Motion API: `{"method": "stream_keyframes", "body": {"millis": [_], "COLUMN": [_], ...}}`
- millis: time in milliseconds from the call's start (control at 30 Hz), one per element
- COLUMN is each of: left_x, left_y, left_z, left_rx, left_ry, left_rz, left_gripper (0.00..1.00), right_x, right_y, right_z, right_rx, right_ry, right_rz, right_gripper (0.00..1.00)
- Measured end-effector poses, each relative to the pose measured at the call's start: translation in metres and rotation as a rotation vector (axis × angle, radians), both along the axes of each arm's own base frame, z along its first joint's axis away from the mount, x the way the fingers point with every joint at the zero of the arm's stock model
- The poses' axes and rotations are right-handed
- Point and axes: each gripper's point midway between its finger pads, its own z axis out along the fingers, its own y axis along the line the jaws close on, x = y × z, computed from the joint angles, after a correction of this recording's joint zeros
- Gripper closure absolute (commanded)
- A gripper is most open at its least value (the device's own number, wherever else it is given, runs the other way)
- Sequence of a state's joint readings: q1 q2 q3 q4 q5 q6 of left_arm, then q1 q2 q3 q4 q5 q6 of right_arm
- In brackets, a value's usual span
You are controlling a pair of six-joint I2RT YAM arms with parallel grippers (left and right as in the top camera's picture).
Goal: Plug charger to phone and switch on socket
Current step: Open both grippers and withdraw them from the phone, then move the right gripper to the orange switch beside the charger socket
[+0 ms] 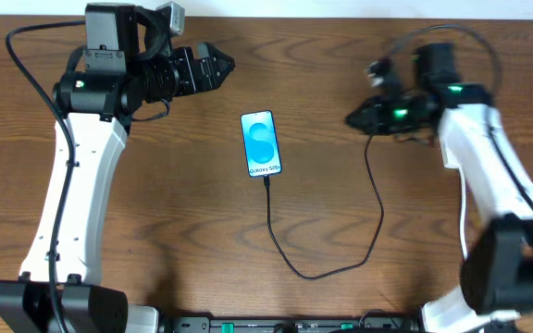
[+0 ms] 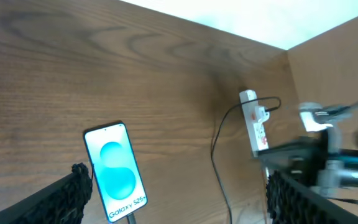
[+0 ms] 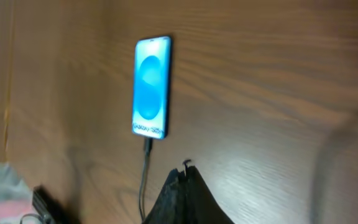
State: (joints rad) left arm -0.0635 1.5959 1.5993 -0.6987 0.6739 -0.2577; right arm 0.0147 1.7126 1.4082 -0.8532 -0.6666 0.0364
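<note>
The phone point(image 1: 261, 143) lies flat mid-table, its screen light blue with "Galaxy S25+" text. The thin black charger cable point(image 1: 378, 208) runs from the phone's near end, loops toward the front edge and rises to the right arm. In the left wrist view the cable point(image 2: 216, 143) reaches a black plug in the white socket strip point(image 2: 255, 124), whose near end is hidden under the right arm. My left gripper point(image 1: 218, 67) is open and empty, up left of the phone point(image 2: 115, 171). My right gripper point(image 1: 354, 118) is shut and empty, over the socket and right of the phone point(image 3: 151, 87).
The wooden table point(image 1: 155, 231) carries only the phone, cable and strip. The left arm's white link point(image 1: 72, 203) spans the left side and the right arm's link point(image 1: 498, 176) the right side. A pale wall edge shows beyond the table in the left wrist view point(image 2: 241, 15).
</note>
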Motion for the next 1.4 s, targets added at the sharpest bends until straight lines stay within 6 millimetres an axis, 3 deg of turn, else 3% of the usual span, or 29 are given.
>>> {"method": "stream_keyframes", "body": {"millis": [67,133,233,400,533,733,900,1200,1400], "left_x": [0.0,0.0,0.0,0.0,0.0,0.0,0.0,0.0,0.0], "left_y": [0.0,0.0,0.0,0.0,0.0,0.0,0.0,0.0,0.0], "left_z": [0.0,0.0,0.0,0.0,0.0,0.0,0.0,0.0,0.0], "left_rx": [0.0,0.0,0.0,0.0,0.0,0.0,0.0,0.0,0.0], "left_ry": [0.002,0.002,0.002,0.002,0.002,0.002,0.002,0.002,0.002], "left_rz": [0.0,0.001,0.0,0.0,0.001,0.0,0.001,0.001,0.0], "left_gripper": [0.08,0.08,0.08,0.08,0.08,0.08,0.07,0.08,0.07], "right_x": [-0.002,-0.003,-0.004,-0.008,-0.01,-0.004,0.013,0.036,0.053], "right_y": [-0.027,-0.07,-0.103,-0.187,-0.223,-0.252,-0.271,-0.286,-0.296], "right_z": [0.014,0.025,0.025,0.015,0.006,-0.022,-0.044,-0.053,-0.072], "right_rx": [-0.023,-0.053,-0.064,-0.094,-0.104,-0.114,-0.131,-0.153,-0.139], "right_ry": [-0.017,-0.033,-0.021,0.007,0.016,0.042,0.008,-0.076,-0.094], "right_rz": [-0.076,-0.191,-0.279,-0.496,-0.578,-0.614,-0.618,-0.618,-0.651], "right_gripper": [0.99,0.99,0.99,0.99,0.99,0.99,0.99,0.99,0.99]}}
